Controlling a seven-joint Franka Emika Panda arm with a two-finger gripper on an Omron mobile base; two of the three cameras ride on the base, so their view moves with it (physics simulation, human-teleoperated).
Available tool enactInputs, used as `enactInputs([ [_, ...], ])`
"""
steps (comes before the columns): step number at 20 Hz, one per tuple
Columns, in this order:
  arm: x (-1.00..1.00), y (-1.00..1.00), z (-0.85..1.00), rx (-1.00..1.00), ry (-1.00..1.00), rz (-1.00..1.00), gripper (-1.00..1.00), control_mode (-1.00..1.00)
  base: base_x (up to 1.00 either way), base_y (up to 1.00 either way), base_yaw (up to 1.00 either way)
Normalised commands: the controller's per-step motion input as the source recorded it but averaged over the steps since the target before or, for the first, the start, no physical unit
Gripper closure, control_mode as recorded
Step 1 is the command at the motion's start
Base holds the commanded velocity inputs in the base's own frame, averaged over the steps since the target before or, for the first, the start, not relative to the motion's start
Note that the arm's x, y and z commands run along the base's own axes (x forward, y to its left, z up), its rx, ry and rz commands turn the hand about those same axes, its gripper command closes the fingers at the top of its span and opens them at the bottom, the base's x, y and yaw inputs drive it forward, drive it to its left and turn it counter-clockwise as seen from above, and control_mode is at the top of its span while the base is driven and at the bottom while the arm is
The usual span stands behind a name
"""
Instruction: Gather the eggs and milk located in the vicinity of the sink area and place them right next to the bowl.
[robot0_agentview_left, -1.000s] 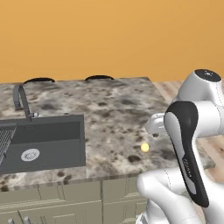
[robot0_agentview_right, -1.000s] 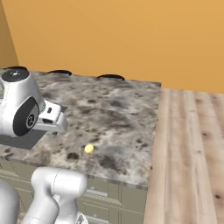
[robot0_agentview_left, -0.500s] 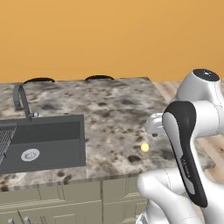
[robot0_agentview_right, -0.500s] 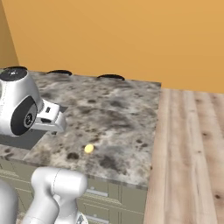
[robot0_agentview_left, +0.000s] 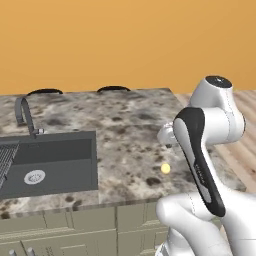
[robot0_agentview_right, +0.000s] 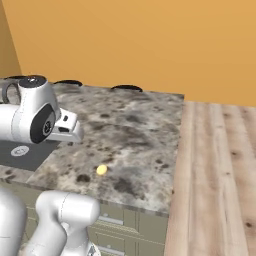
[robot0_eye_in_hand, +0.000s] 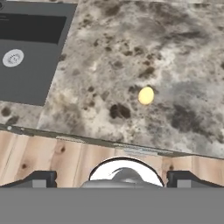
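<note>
the pale yellow egg (robot0_agentview_left: 165, 168) lies alone on the speckled stone counter (robot0_agentview_left: 125, 125), right of centre in the left base view, close to the counter's front edge and well apart from the dark sink (robot0_agentview_left: 47, 162) at the left of the frame with its curved tap (robot0_agentview_left: 23, 114) behind it. in the hand view the egg sits just right of centre, the sink with its round drain (robot0_eye_in_hand: 12, 57) fills the upper left corner, and the counter's front edge and wood floor (robot0_eye_in_hand: 52, 159) run across the lower part. the gripper (robot0_eye_in_hand: 111, 179) shows two dark fingertips (robot0_eye_in_hand: 41, 178) far apart at the bottom of that frame, spread wide with nothing between them.
</note>
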Motion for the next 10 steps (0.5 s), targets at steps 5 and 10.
enactInputs([
  [5, 0.54, -0.11, -0.66, -0.05, 0.0, 0.0, -1.0, -1.0, 0.0, 0.0, 0.0],
  [10, 0.52, -0.16, -0.69, -0.07, 0.07, -0.11, -1.0, -1.0, 0.0, 0.0, 0.0],
])
